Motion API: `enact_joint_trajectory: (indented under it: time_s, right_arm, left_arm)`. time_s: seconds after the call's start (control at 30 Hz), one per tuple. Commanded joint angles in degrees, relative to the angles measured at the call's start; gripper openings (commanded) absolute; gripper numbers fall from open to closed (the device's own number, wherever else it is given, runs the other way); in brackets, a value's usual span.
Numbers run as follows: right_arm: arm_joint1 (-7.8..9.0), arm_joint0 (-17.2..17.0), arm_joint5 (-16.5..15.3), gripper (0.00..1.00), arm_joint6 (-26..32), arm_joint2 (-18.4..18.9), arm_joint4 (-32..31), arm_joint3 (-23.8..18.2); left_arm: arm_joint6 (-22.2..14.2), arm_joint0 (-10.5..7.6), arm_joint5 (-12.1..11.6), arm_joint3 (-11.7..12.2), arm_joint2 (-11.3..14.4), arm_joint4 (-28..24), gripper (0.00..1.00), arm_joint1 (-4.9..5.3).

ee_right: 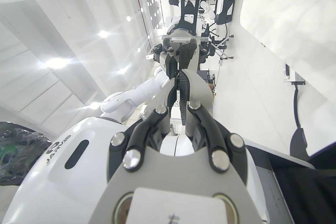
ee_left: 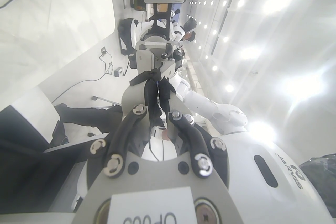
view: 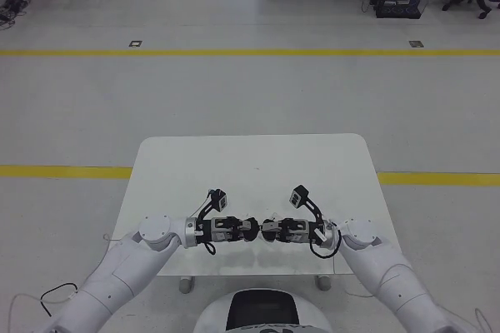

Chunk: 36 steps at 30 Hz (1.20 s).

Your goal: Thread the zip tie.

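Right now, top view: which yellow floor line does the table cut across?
The nearer yellow line: the table hides its middle. The far yellow line runs unbroken.

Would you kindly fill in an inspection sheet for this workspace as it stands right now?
Surface: white table with rounded corners.
Job's things: zip tie too small to make out; it may sit where the fingertips meet, but that cannot be confirmed.
Clutter: nothing seen.
Grippers: left gripper and right gripper face each other tip to tip over the near part of the table, both with fingers shut.
Cables: a black wrist cable loops out on the near side of each arm; a loose floor cable lies beside the left arm.
Surroundings: grey floor crossed by yellow lines.
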Motion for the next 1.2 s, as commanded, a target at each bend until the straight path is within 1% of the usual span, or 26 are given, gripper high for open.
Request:
enact_joint_trajectory:
  time_s: [0.0, 0.17, 0.23, 0.4, 0.43, 0.47, 0.5, 0.73, 0.9, 1.0, 1.17]
  right_arm:
    - [0.01, 0.0, 0.0, 0.0, 0.0, -0.1, 0.0, 0.0]
    - [0.02, 0.1, 0.0, 0.0, 0.1, -0.3, 0.1, 0.1]
    - [0.03, 0.2, 0.0, 0.0, 0.1, -0.3, 0.1, 0.1]
    - [0.06, 0.2, -0.1, 0.0, 0.0, -0.5, 0.2, 0.1]
    - [0.07, 0.2, -0.1, 0.28, 0.0, -0.5, 0.3, 0.1]
    - [0.07, 0.2, -0.1, 0.92, -0.1, -0.4, 0.5, 0.1]
    - [0.09, 0.2, -0.1, 1.0, -0.2, -0.3, 0.6, 0.1]
    - [0.62, -0.3, -0.7, 1.0, -0.5, 1.2, 0.3, 0.1]
    - [1.28, -1.4, -1.6, 1.0, -0.4, 3.0, 0.0, -1.2]
    - [1.4, -1.7, -2.1, 1.0, -0.2, 3.3, 0.1, -1.7]
    - [1.4, -1.7, -2.1, 1.0, -0.2, 3.3, 0.1, -1.7]
  left_arm:
    - [0.0, -0.02, 0.0, 0.0, 0.0, 0.0, 0.06, -0.01]
    - [-0.1, -0.08, 0.0, 0.1, 0.2, -0.1, 0.05, -0.03]
    - [-0.1, -0.11, 0.0, 0.1, 0.2, -0.2, 0.0, -0.04]
    - [-0.1, -0.11, -0.2, 0.2, 0.2, -0.2, 0.0, -0.03]
    - [-0.1, -0.09, -0.2, 0.3, 0.2, -0.2, 0.0, -0.02]
    - [-0.1, -0.08, -0.3, 0.3, 0.2, -0.2, 0.0, -0.01]
    - [-0.2, -0.05, -0.4, 0.4, 0.2, -0.2, 0.0, 0.0]
    - [-0.2, 0.33, -1.0, 0.9, -0.4, -0.1, 0.0, 0.26]
    - [-0.1, 0.94, -1.6, 1.3, -1.6, 0.0, 0.0, 0.69]
    - [-0.6, 1.33, -2.4, 0.9, -2.3, 0.0, 0.0, 0.98]
    - [-0.6, 1.4, -2.4, 0.8, -2.4, 0.1, 0.0, 1.01]
